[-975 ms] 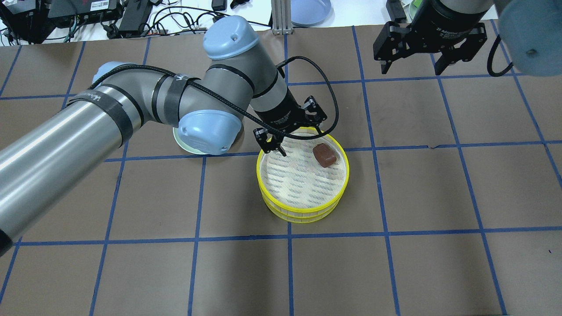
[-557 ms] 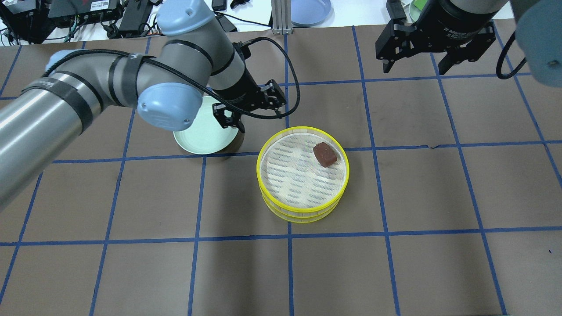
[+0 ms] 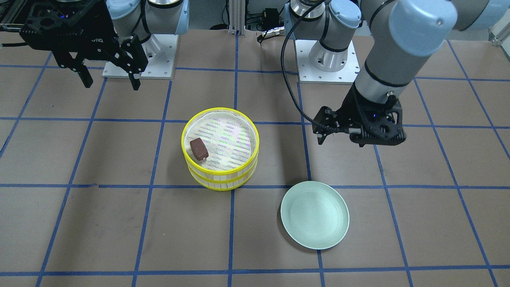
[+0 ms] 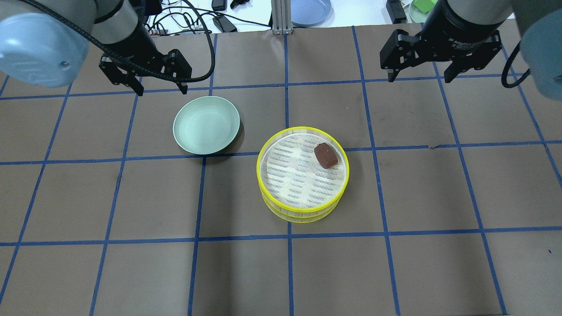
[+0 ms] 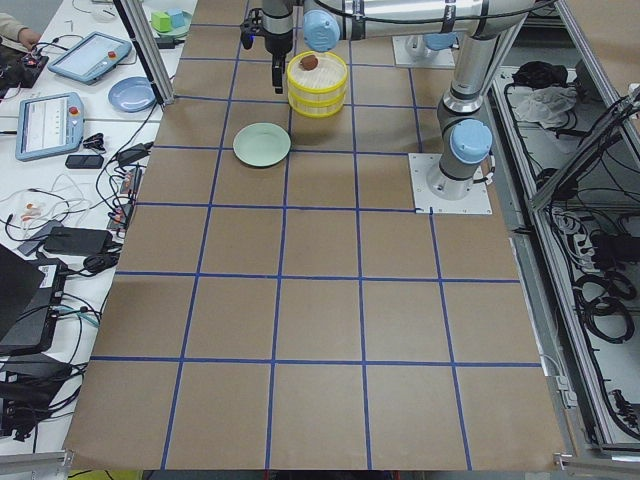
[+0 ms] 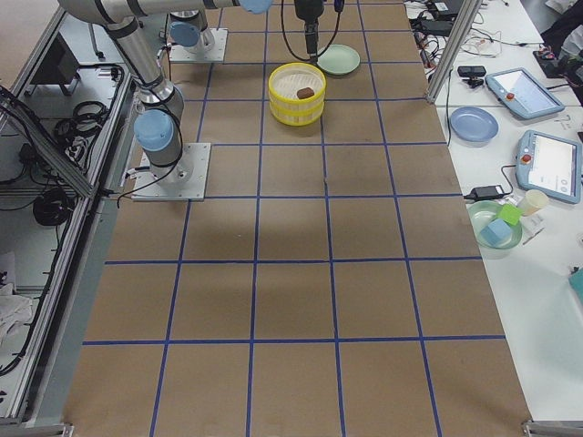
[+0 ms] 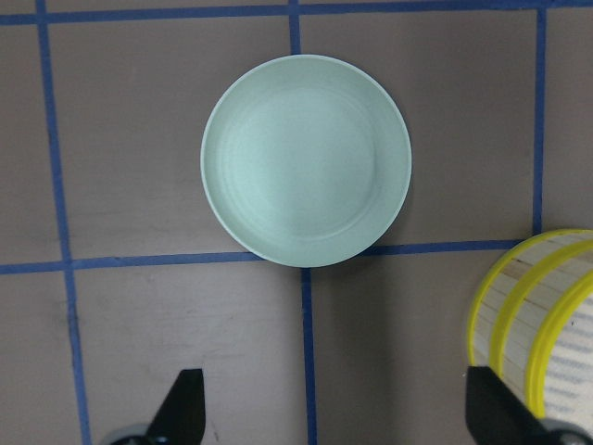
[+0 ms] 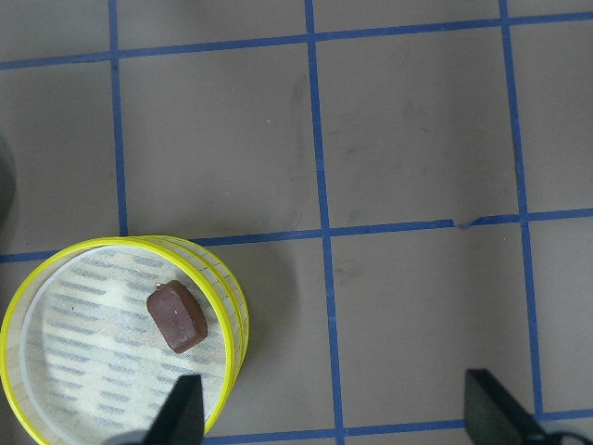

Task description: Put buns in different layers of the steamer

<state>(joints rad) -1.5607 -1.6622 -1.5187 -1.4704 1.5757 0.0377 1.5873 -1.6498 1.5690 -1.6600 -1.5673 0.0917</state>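
Two steamer trays are stacked mid-table, the upper tray (image 4: 258,169) on the lower tray (image 4: 298,216). The dark reddish-brown bun (image 4: 326,155) lies on the upper tray's mesh floor, near its far right rim. It also shows in the right wrist view (image 8: 177,317). The cream-white bun is hidden or out of view. My left gripper (image 4: 161,87) is open and empty, above the table, nearly over the pale green plate (image 4: 206,125). My right gripper (image 4: 419,77) is open and empty, high over the far right, away from the steamer (image 8: 232,306).
The pale green plate (image 7: 306,159) is empty, left of the steamer (image 7: 533,324). A blue plate (image 4: 309,11), an aluminium post (image 4: 279,17) and cables (image 4: 175,17) lie beyond the table's far edge. The arm bases (image 3: 326,59) stand at the robot's side.
My left gripper has drawn back from the steamer's rim, leftward and up, nearly over the plate, which now shows in full. The brown bun stays in the upper tray. The right gripper has hardly moved.
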